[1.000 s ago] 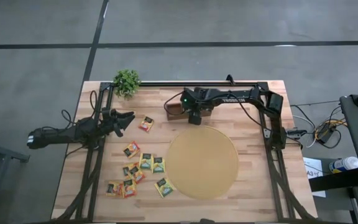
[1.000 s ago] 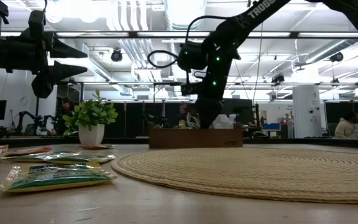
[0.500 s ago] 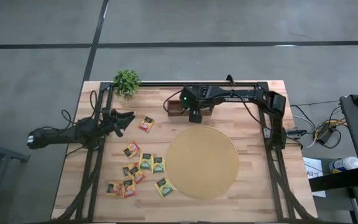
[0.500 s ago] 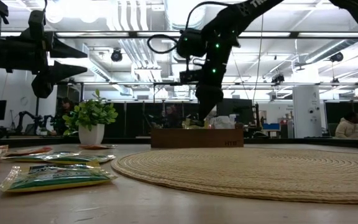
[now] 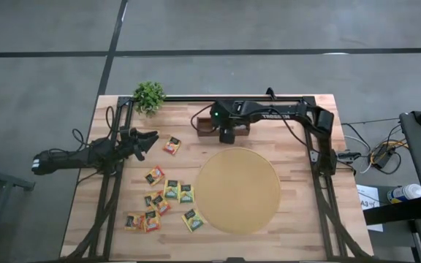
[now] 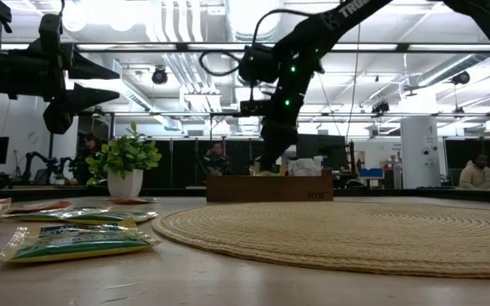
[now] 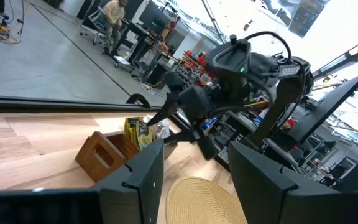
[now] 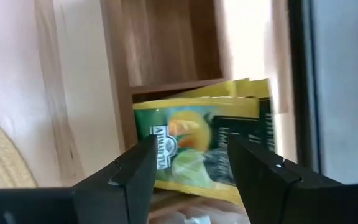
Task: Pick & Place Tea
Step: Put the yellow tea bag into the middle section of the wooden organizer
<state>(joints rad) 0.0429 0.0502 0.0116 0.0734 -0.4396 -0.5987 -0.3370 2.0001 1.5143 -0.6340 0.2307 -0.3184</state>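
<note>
- Parted with bare space between them, the fingers of the right gripper (image 5: 226,134) are hanging directly over the wooden tray (image 5: 209,128); the right wrist view is showing a yellow-green sachet (image 8: 207,146) standing in a tray slot (image 8: 166,43) beyond the fingertips, apparently not pinched.
- Also spread and holding nothing, the left gripper (image 5: 146,142) is waiting well to the left of the tray, near the table's left rail.
- A lone orange sachet (image 5: 172,145) is lying between the left gripper and the tray, apart from both.
- Loose tea sachets (image 5: 168,191) are lying scattered on the table (image 5: 298,219) toward the front-left of the tray, several touching or overlapping.
- A round woven mat (image 5: 238,191) is sitting just in front of the tray, its back edge close to the tray's front wall; the nearest sachets are lying just beside its left edge.
- A potted plant (image 5: 149,96) is standing left of the tray at the table's back-left corner.
- Bare wood is showing right of the mat.
</note>
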